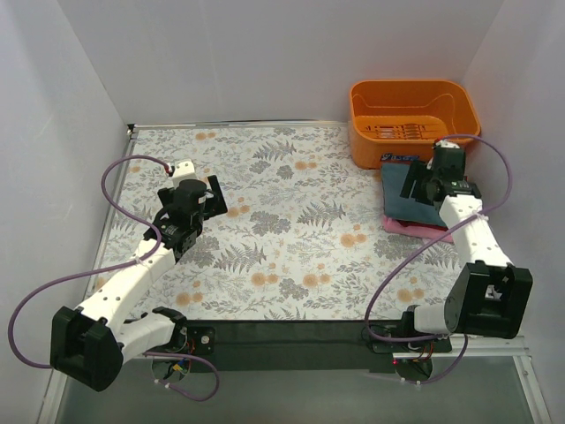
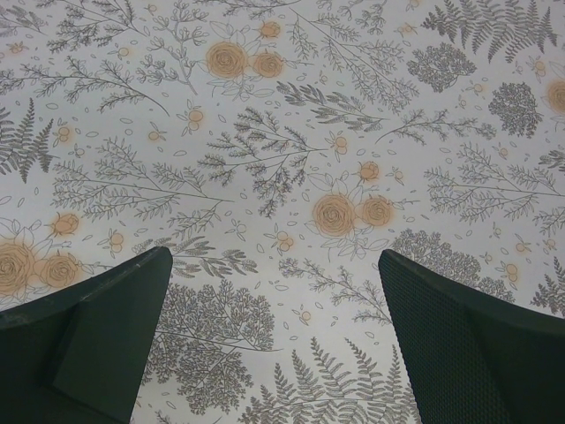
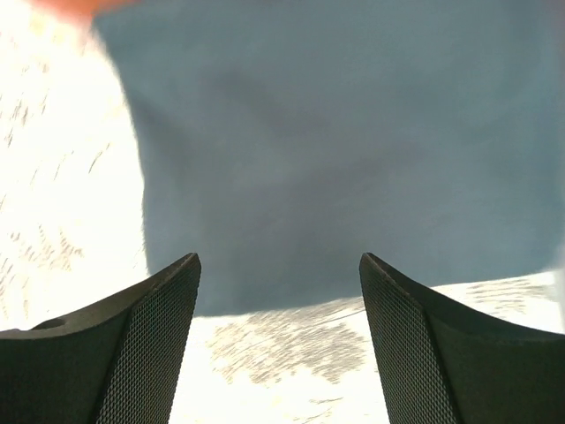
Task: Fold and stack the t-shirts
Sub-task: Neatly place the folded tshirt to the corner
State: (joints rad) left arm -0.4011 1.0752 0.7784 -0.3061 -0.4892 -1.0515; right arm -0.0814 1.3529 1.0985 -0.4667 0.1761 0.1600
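A folded slate blue-grey t-shirt lies at the right of the table on top of a pink t-shirt, of which only the near edge shows. My right gripper hovers over the blue-grey shirt, open. In the right wrist view the blue-grey shirt fills the upper part, and the right gripper holds nothing, with the shirt's near edge between its fingers. At the left, my left gripper hangs wide open over bare tablecloth, and the left wrist view shows the left gripper empty.
An orange plastic basket stands at the back right, just beyond the shirt pile. The floral tablecloth covers the table. White walls close in the left, back and right sides.
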